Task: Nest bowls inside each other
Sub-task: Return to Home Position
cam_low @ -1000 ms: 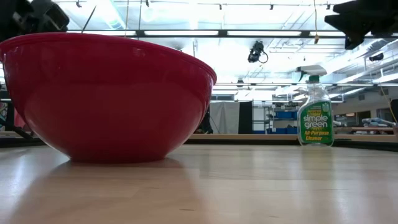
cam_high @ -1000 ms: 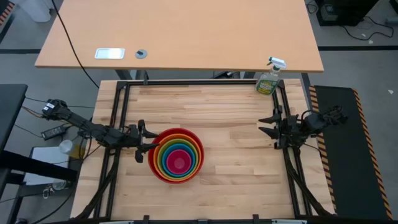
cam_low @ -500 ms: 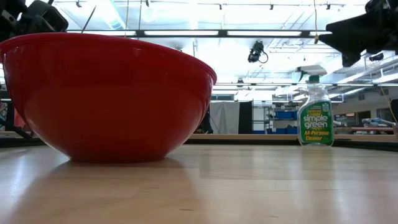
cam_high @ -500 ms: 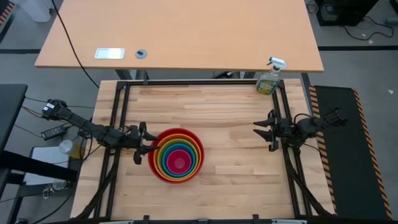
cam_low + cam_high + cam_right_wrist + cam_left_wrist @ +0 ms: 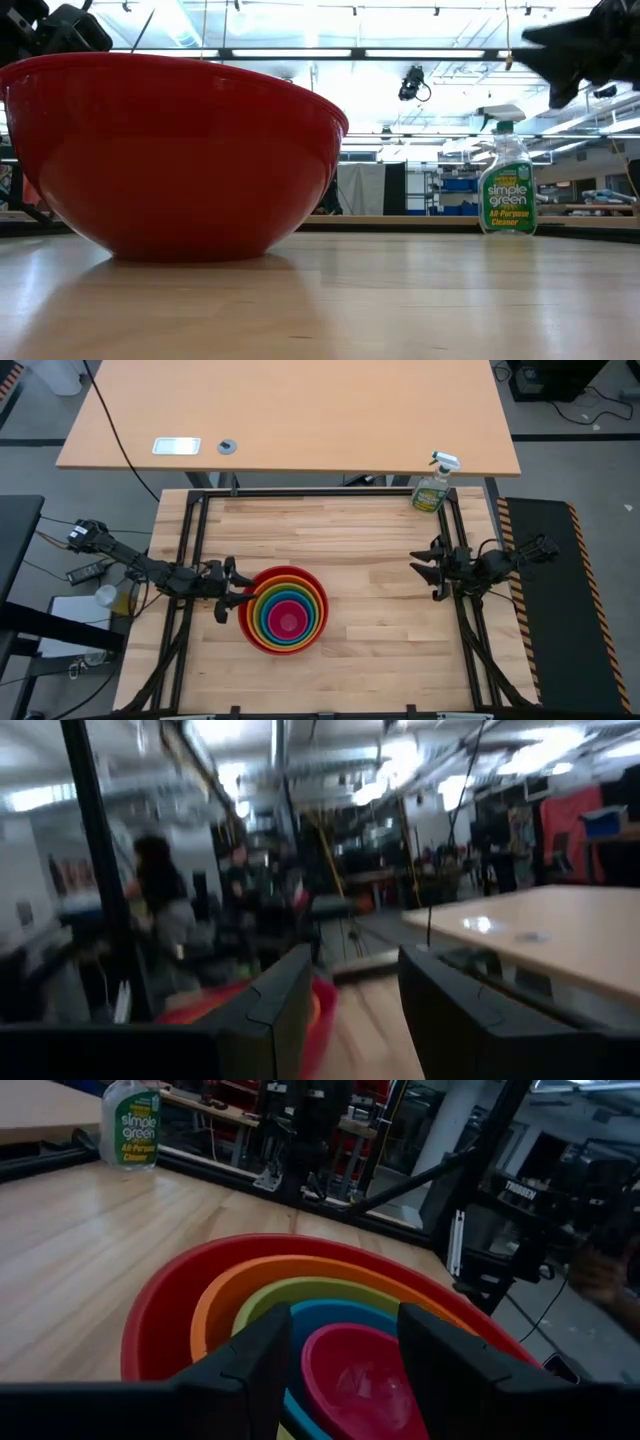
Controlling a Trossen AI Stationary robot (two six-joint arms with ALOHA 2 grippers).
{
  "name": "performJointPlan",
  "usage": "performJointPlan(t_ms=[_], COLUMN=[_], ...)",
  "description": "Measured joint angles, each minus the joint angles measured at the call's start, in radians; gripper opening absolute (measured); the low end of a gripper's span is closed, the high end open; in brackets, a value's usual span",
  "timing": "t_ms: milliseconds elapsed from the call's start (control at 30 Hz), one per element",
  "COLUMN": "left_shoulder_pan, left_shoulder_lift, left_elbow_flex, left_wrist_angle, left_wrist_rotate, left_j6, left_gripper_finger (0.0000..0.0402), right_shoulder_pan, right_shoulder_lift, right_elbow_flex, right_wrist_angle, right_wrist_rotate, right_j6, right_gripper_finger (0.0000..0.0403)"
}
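Note:
The bowls stand nested on the wooden table, left of its middle: red outermost, then orange, lime green, blue and pink in the centre. The red bowl rests on its base. My left gripper hovers open and level just off the stack's left rim; in its wrist view my left gripper frames the bowls between its fingers without touching them. My right gripper is open, raised above the table near its right edge, pointing toward the bowls.
A green spray bottle stands at the table's far right corner. Black frame rails run along the table's left, right and far sides. A second tabletop lies beyond the far edge. People are in the room behind.
My right gripper has sunk a little and shifted slightly toward the bowls, staying open. The bowls have not moved.

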State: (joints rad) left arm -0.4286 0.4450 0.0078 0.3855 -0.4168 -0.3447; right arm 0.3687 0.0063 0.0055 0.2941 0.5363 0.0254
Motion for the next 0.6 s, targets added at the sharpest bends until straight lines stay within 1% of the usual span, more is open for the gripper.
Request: performJointPlan(t_ms=[67,200,600], left_shoulder_pan=[0.000,0.000,0.000], left_shoulder_lift=[0.000,0.000,0.000], left_elbow_flex=[0.000,0.000,0.000], left_wrist_angle=[0.000,0.000,-0.001], left_wrist_rotate=[0.000,0.000,-0.001], left_j6=[-0.032,-0.035,-0.035], left_gripper_finger=[0.0188,0.0188,0.0188], right_shoulder_pan=[0.000,0.000,0.000], right_shoulder_lift=[0.000,0.000,0.000], right_elbow_flex=[0.000,0.000,0.000], right_wrist_angle=[0.055,0.122,0.139], right_wrist_rotate=[0.005,0.005,-0.005], right_j6=[-0.001,-0.026,-0.028], right_gripper_finger=[0.0158,0.0158,0.0158])
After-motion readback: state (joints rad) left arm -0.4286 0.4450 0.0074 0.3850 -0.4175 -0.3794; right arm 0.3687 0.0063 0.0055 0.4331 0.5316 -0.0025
